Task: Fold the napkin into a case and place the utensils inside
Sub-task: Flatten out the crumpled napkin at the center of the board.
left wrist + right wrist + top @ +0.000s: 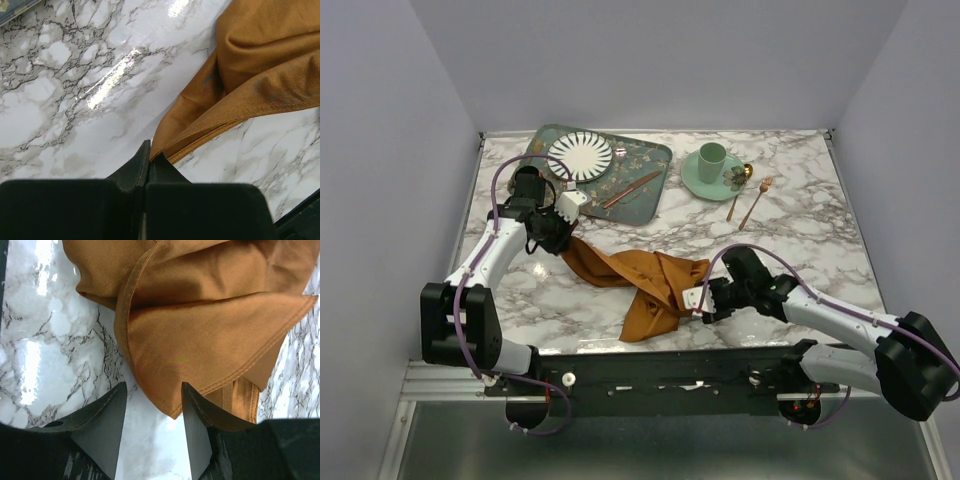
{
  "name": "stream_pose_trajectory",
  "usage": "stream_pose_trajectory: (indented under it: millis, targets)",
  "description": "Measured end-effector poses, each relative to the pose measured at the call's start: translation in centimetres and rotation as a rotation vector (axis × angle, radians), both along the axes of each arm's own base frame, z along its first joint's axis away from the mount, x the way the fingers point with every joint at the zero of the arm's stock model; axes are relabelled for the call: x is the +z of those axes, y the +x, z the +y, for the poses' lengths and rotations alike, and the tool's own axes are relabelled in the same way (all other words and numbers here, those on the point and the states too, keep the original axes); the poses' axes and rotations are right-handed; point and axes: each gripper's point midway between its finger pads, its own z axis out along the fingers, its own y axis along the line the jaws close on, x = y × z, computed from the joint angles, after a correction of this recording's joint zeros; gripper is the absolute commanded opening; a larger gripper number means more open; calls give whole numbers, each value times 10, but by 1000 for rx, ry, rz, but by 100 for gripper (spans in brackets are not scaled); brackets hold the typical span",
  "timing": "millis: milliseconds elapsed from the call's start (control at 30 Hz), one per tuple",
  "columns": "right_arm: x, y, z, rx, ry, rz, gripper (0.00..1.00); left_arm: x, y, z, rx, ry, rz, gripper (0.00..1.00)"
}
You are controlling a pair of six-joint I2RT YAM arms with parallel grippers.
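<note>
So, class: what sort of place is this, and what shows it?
Probably a lab booth staged as a dining table: plain walls around a marble tabletop, two robot arms at its edge, a plate and cup.

The napkin [640,285] is showing rust-orange against the table [800,240], white marble with grey veins. The tray [642,155] is looking dark green, perhaps flower-patterned; the plate [580,156] is wearing dark radiating stripes on white.

From above and behind the arm bases [455,330] we look down over the whole marble table [800,240]. Our left wrist view sits close behind the left gripper [151,155], facing the marble. Our right wrist view sits likewise behind the right gripper [153,387]. All three share the napkin [650,290].
</note>
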Motion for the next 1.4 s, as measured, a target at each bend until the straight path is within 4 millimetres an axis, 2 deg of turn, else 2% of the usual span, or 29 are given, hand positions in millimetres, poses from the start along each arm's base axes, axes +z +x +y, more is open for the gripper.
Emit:
stream_pose_trajectory:
  millis: [100, 200, 300, 333, 467, 567, 600, 667, 733, 767, 800, 833, 867, 900, 933, 1000, 1067, 1167, 1267, 1333, 1400]
  targets:
    - [-11, 0, -1, 36, -22, -20, 55, -1, 2, 2, 6, -2, -1, 0]
    - [-19, 0, -3, 57, -36, -32, 47, -1, 3, 3, 12, -5, -4, 0]
    - [-19, 8, 1, 54, -22, -68, 18, -1, 4, 5, 17, -8, -5, 0]
    - [-20, 11, 2, 46, -21, -78, 1, 0, 4, 5, 17, -10, -6, 0]
    - [-23, 27, -1, -23, -47, -102, 1, 1, 4, 4, 21, -22, 0, 0]
    - [-8, 46, -4, -113, -56, -100, 1, 9, 4, 3, 30, -37, -3, 0]
    - [3, 56, -6, -158, -45, -99, 1, 16, 6, 2, 34, -43, -16, 0]
    - [52, 95, -13, -291, 6, -148, 1, 45, 14, 1, 46, -57, -83, 0]
    - [118, 130, -27, -424, 86, -244, 1, 89, 22, 1, 58, -71, -205, 0]
    - [139, 138, -33, -462, 106, -274, 1, 113, 26, 1, 64, -79, -273, 0]
    - [177, 149, -42, -525, 143, -332, 1, 144, 29, 2, 77, -87, -362, 0]
    - [198, 153, -47, -555, 166, -365, 1, 161, 31, 3, 84, -91, -412, 0]
    - [224, 154, -53, -588, 185, -398, 1, 196, 30, 4, 94, -103, -511, 0]
    - [247, 154, -58, -612, 200, -427, 1, 212, 29, 5, 97, -109, -557, 0]
    - [268, 151, -63, -634, 213, -446, 1, 236, 24, 6, 99, -115, -625, 0]
    - [288, 145, -71, -665, 208, -449, 1, 266, 15, 7, 96, -121, -709, 0]
    - [298, 135, -79, -684, 181, -429, 1, 283, 4, 9, 88, -107, -765, 0]
    - [297, 112, -93, -704, 117, -368, 1, 285, -12, 12, 69, -85, -791, 0]
    - [295, 87, -103, -702, 88, -325, 1, 285, -36, 9, 43, -96, -803, 0]
    - [311, 69, -110, -705, 105, -327, 1, 294, -55, 4, 15, -126, -839, 0]
    - [332, 59, -114, -709, 143, -357, 1, 307, -74, -1, -11, -157, -890, 0]
